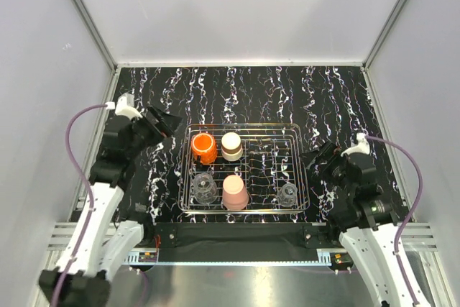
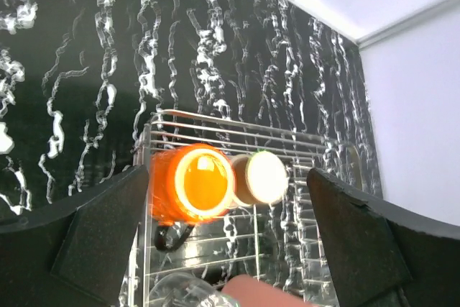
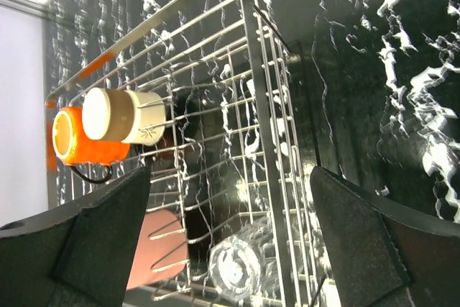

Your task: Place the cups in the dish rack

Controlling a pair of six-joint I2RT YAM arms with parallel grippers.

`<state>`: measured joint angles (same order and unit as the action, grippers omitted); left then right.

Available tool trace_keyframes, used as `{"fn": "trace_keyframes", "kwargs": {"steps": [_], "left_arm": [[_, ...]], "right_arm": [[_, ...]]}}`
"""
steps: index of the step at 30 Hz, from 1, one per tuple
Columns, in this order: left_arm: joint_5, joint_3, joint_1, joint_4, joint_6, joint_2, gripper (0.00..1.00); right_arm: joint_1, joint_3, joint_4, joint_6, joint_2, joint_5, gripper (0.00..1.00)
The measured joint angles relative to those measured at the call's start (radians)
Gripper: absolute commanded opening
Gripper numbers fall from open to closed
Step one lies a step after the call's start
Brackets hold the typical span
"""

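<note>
The black, white-veined bench (image 1: 287, 98) carries the dish rack (image 1: 302, 170), which sits near its front edge, between the two arms. The left arm (image 1: 118, 152) is just off the rack's far left corner and the right arm (image 1: 359, 185) is beside its right wall. Both wrist views show the left jaws and the right jaws spread wide with nothing between them, so neither arm holds a cup.

All five cups are inside the wire rim. The orange cup (image 1: 204, 147) and the cream cup (image 1: 231, 146) lie side by side, with a small gap between them, in the far left part. The pink tumbler (image 1: 235, 192) stands at the near edge. One clear glass (image 1: 204, 188) is just to its left, and the other clear glass (image 1: 287, 194) sits apart in the near right corner. No cup shows on the bench outside the rack, so I judge the loading finished, with at most a pull-back of the arms left.

The two glasses almost vanish against the wires and the veined surface, so I cannot tell whether their mouths face up or down. A dark loop under the orange cup may be a handle. The left wrist view cuts off the tumbler and a glass at its lower edge. In the right wrist view a finger covers part of the tumbler and only one glass shows.
</note>
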<state>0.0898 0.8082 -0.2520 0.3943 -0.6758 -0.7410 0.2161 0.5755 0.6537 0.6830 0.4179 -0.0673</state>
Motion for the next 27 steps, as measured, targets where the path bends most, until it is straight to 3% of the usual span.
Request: {"fn": "trace_keyframes", "kwargs": {"steps": [4,10,17,20,23,27], "left_arm": [[0.341,-0.202,0.306,-0.239,-0.116,-0.043,0.99],[0.597,-0.467,0.452,-0.518,-0.226,0.129,0.99],[0.751,-0.752,0.461,-1.025,-0.523,0.327,0.99],[0.774,-0.776,0.451,-1.239,-0.681,0.357,0.99],[0.773,-0.775,0.380,-1.473,-0.806,0.373,0.99],[0.768,-0.775,0.237,-1.604,-0.888,0.377,0.99]], "right_arm": [[0.000,-0.151,-0.120,0.018,-0.138,-0.003,1.00],[0.000,-0.360,-0.285,0.061,-0.361,-0.003,1.00],[0.000,-0.471,-0.361,0.151,-0.375,0.034,1.00],[0.000,-0.465,-0.332,0.179,-0.385,0.109,1.00],[0.000,-0.458,-0.303,0.203,-0.389,0.167,1.00],[0.000,-0.451,-0.272,0.233,-0.393,0.212,1.00]]}}
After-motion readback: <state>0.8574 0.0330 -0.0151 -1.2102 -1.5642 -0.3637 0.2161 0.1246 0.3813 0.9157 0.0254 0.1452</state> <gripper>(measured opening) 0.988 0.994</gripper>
